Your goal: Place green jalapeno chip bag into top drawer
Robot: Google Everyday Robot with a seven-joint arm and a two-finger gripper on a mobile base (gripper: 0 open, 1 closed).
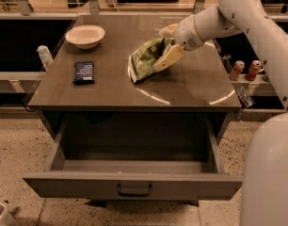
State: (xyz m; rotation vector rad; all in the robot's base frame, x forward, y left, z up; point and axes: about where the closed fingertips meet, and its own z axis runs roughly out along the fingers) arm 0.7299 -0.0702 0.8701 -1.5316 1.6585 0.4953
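Observation:
The green jalapeno chip bag, crinkled green foil with white patches, lies on the tabletop right of centre. My gripper reaches in from the right at the bag's right end. Its cream fingers stand apart, one in front of the bag's end and one behind it. The bag rests on the table. The top drawer is pulled out wide below the table's front edge. Its inside is in shadow and nothing shows in it.
A cream bowl stands at the back left of the tabletop. A small flat dark-blue packet lies in front of it. Two cans stand on a shelf to the right. A pale bottle stands off the left edge.

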